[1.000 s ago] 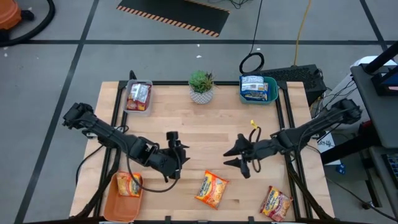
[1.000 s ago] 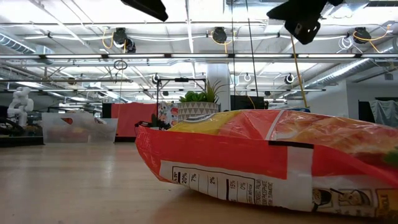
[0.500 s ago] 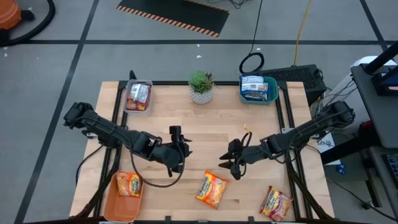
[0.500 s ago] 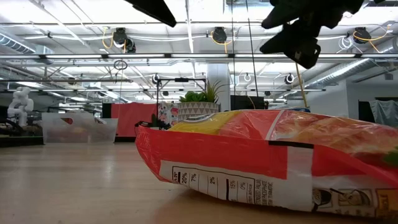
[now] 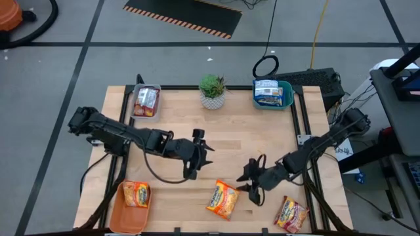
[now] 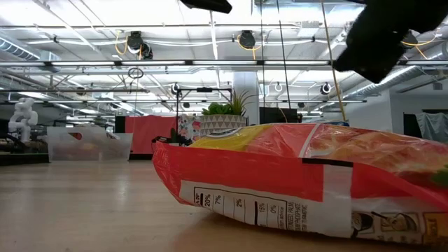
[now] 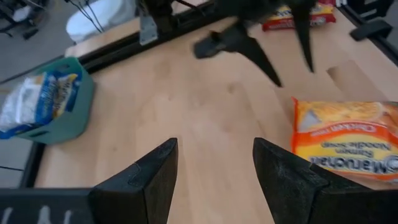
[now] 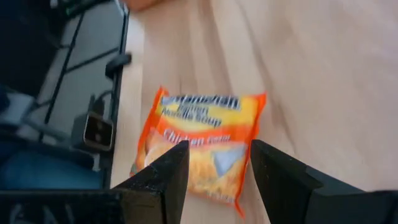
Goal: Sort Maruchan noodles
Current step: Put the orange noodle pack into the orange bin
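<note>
Wooden tabletop (image 5: 230,131) carries five Maruchan packets: one orange and one dark red loose near the front edge (image 5: 224,198) (image 5: 292,213), one in the orange tray (image 5: 136,194), one red in the clear tray (image 5: 147,99), one blue-white in the teal tray (image 5: 269,92). My right gripper (image 5: 254,185) hovers spread and empty beside the middle packet; my left gripper (image 5: 203,151) likewise spread, empty, mid-table.

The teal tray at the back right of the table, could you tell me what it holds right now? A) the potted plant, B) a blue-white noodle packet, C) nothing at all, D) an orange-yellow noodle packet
B: in the high view the teal tray holds a blue-white noodle packet, while the potted plant stands apart on the table, beside the tray.
</note>
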Robot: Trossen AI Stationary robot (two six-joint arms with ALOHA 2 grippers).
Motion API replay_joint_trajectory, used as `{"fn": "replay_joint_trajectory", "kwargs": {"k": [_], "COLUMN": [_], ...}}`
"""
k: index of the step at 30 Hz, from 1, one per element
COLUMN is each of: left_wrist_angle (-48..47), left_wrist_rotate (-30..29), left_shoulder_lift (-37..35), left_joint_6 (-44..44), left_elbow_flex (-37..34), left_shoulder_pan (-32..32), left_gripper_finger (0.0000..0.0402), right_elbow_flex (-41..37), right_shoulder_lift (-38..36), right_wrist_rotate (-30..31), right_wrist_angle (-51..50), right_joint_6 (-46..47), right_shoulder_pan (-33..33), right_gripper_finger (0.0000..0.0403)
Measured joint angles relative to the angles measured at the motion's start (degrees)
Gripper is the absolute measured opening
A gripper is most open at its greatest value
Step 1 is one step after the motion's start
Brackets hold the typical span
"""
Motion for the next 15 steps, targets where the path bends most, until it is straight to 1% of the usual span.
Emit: {"fn": "replay_joint_trajectory", "kwargs": {"k": [3,8,12,15], "left_wrist_angle": [0.9,2.9,4.3,5.0], "left_wrist_rotate": [0.0,0.2,1.7,2.0], "left_shoulder_lift": [0.0,0.0,0.0,0.0], "left_joint_6": [0.9,1.7,1.7,2.3], "left_elbow_flex": [0.0,0.0,0.0,0.0], "left_shoulder_pan": [1.2,3.2,4.4,4.9], "left_gripper_finger": [0.0214,0.0214,0.0214,0.0214], "right_elbow_flex": [0.0,0.0,0.0,0.0], "right_shoulder_lift": [2.3,6.0,7.4,7.5], "right_wrist_rotate": [-0.1,-1.0,1.7,2.0], "right_wrist_angle": [0.1,-0.5,-0.6,-0.5], "right_joint_6": [-0.6,-4.8,-8.6,-9.6], "right_shoulder_pan": [1.6,2.6,3.2,4.3], "right_gripper_finger": [0.0164,0.0164,0.0165,0.0165]}}
